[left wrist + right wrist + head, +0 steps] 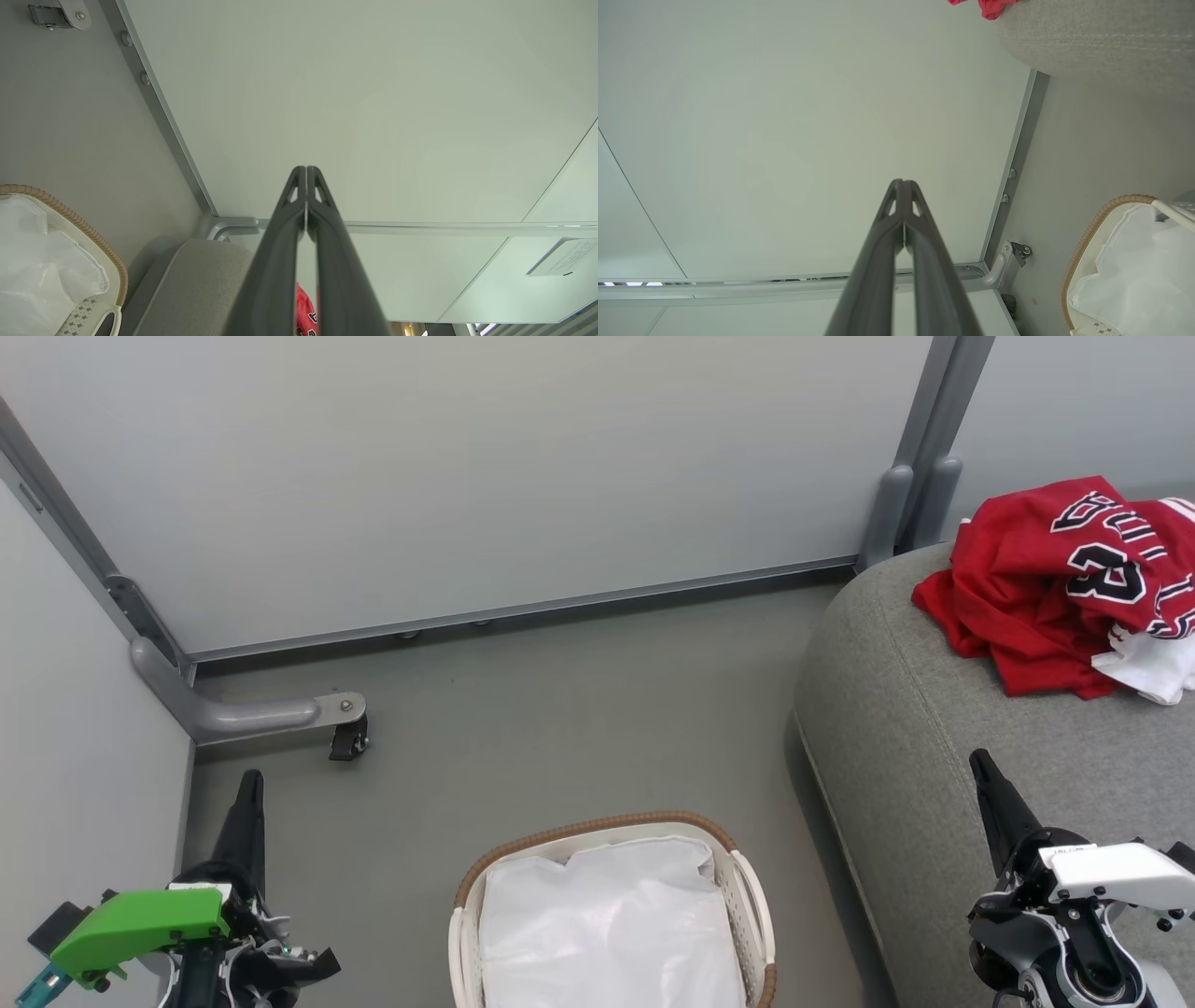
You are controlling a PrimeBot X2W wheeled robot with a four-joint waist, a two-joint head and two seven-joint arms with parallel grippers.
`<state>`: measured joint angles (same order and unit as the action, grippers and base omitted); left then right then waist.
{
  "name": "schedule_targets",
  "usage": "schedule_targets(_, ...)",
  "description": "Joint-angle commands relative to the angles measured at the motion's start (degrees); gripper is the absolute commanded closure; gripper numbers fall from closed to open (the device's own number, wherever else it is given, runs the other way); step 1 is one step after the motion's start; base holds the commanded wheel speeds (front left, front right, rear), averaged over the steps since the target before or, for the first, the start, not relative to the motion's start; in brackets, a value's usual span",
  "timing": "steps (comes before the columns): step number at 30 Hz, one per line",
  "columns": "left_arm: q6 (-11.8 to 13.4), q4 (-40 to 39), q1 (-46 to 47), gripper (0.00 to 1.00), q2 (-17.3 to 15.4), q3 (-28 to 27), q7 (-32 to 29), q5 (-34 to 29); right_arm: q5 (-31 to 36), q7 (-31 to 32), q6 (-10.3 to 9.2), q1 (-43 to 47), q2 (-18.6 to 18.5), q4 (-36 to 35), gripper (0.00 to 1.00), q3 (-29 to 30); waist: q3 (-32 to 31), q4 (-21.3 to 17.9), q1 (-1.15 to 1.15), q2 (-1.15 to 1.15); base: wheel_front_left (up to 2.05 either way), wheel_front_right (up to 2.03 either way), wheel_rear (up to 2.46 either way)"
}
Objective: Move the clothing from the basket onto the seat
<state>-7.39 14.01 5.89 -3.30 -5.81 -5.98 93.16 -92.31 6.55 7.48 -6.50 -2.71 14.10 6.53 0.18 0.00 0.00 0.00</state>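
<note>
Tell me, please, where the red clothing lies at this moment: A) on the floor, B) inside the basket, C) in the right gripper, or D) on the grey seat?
D: the red clothing lies heaped on the grey seat, and the basket shows its white lining.

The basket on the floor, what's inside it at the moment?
Crumpled white lining fills the basket. The red clothing lies on the grey seat. Anything beneath the lining is covered.
</note>
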Motion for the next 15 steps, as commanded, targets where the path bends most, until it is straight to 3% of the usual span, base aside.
schedule_targets(1,-0.2,-0.1,0.5,1.0,-0.1,-0.3,-0.3,-0.4,-0.2,0.2,0.02,0.6,-0.3,-0.2,1.0,0.1,0.0,0.0,0.0,0.0,0.0,0.0,0.0)
schedule_targets(15,-0.2,0.0,0.6,1.0,0.0,-0.4,-0.4,-0.5,-0.2,0.2,0.02,0.6,-0.3,-0.2,1.0,0.1,0.0,0.0,0.0,0.0,0.0,0.0,0.0)
